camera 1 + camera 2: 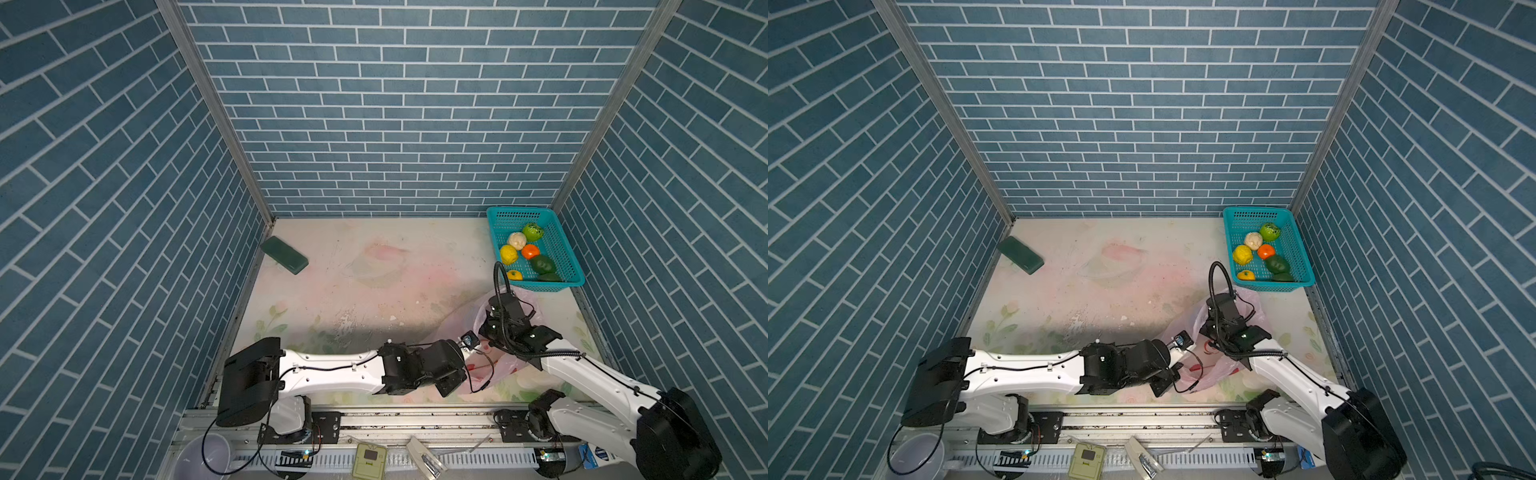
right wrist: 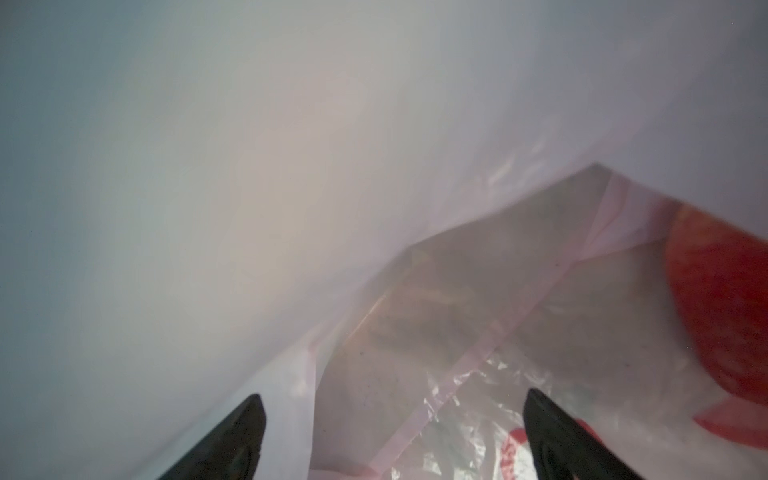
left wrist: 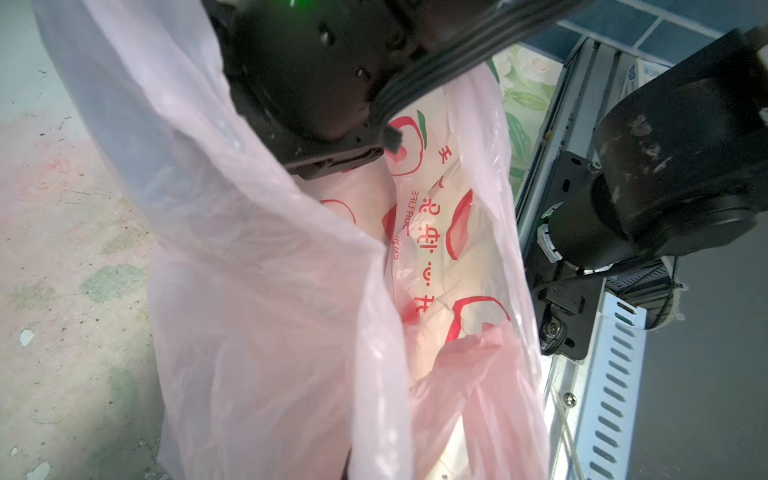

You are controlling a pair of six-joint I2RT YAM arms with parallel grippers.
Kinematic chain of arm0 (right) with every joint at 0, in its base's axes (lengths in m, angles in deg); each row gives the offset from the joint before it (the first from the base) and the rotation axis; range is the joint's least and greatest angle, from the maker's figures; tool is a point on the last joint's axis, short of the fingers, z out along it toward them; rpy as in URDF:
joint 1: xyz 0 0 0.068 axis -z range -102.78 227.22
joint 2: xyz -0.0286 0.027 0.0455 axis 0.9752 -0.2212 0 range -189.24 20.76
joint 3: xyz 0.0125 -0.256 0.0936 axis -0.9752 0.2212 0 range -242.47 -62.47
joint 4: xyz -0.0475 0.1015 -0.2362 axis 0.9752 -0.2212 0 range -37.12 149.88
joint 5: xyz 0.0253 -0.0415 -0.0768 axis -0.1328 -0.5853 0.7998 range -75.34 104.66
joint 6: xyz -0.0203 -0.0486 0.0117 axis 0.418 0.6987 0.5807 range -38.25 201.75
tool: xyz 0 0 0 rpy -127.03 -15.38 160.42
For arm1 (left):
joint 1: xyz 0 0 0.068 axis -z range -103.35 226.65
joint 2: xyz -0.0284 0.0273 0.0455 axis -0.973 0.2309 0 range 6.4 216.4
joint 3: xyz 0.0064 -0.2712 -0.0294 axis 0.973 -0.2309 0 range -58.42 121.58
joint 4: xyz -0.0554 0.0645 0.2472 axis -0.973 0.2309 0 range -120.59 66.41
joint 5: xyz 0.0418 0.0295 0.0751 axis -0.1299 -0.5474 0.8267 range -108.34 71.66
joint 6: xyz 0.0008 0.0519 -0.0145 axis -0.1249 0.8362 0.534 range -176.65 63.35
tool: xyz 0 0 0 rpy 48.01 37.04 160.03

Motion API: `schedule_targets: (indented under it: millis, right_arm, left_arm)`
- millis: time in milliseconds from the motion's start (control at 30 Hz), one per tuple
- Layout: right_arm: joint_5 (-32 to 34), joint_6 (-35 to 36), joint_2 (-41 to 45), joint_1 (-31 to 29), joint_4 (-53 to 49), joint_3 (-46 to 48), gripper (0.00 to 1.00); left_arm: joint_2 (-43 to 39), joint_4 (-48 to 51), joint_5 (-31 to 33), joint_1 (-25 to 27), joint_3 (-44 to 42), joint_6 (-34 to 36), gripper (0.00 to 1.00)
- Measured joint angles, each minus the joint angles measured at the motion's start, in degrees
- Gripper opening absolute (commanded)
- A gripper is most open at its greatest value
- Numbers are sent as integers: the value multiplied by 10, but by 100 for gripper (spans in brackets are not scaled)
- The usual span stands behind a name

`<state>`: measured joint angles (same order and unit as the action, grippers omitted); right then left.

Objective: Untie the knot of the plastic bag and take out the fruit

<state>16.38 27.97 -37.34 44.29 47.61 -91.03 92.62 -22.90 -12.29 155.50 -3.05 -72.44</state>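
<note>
While the right arm reaches into the plastic bag at the near right edge of the surface, at least six pieces of fruit lie in the teal basket in the far right corner: light green, cream-white, yellow, orange, dark green and yellow-orange. No knot shows anywhere; the bag's mouth gapes wide in the left wrist view, so the untying looks done and most of the emptying too.

The right gripper is inside the bag with its fingers spread wide and nothing between them, only thin plastic below. Off to one side in that view sits a blurred red mass — probably a last fruit, though it could be the bag's red printing.

The left gripper is closed. Its fingers are hidden, but the bag wall runs up taut toward its camera, so it seems to be pinching the rim to hold the mouth open.

What is left, by this reading, is the red piece — grasp it, lift it clear, carry it to the basket.
</note>
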Motion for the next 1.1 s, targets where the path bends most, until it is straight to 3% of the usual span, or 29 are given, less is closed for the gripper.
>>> schedule_targets:
  millis: [167, 400, 767, 1100]
  right_arm:
    - [15, 1, 25, 8, -76, -15, 96]
    - [-14, 0, -21, 19, -115, -47, 94]
    - [-24, -46, 63, -66, -259, -107, 92]
    - [-58, -47, 64, -158, -267, -97, 89]
  left_arm:
    - [7, 0, 14, 0, 0, 2, 0]
    - [5, 17, 65, 5, 13, 2, 0]
    - [-93, 49, 132, 5, -35, 1, 0]
    - [-118, 70, 145, 5, -47, -7, 0]
